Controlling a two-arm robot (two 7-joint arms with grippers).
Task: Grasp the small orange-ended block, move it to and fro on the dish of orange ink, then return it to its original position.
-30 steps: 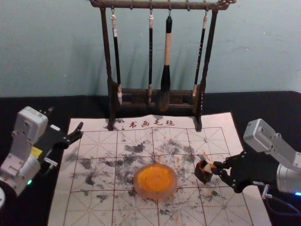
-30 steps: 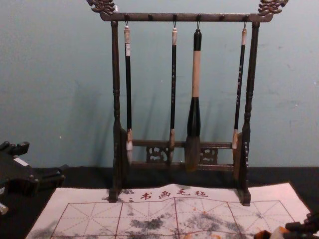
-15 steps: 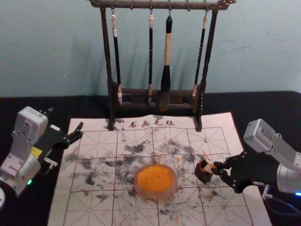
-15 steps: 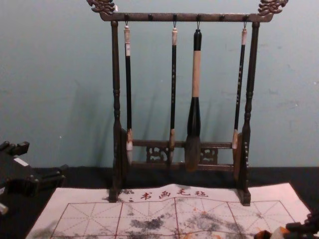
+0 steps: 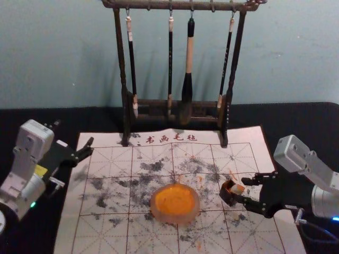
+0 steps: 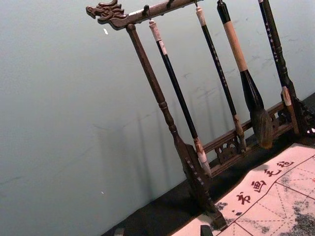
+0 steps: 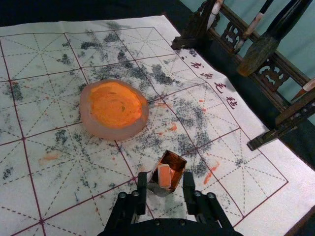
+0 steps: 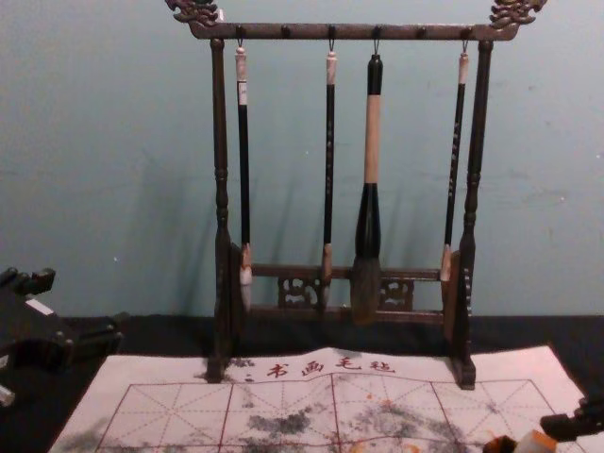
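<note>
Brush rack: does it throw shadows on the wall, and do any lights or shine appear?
Head and chest views: faint shadows on the wall behind the brush rack; head view: a green light on the left arm, a blue one on the right arm; right wrist view: shine inside the small dark box.

So we've got a black tabletop [image 5: 296, 114] here with a pale gridded mat [image 5: 71, 233] spread on it, pretty smudged with dark blotches and orange spots. Our wooden brush rack [image 5: 153, 102] stands at the mat's far edge, feet partly on it.
</note>
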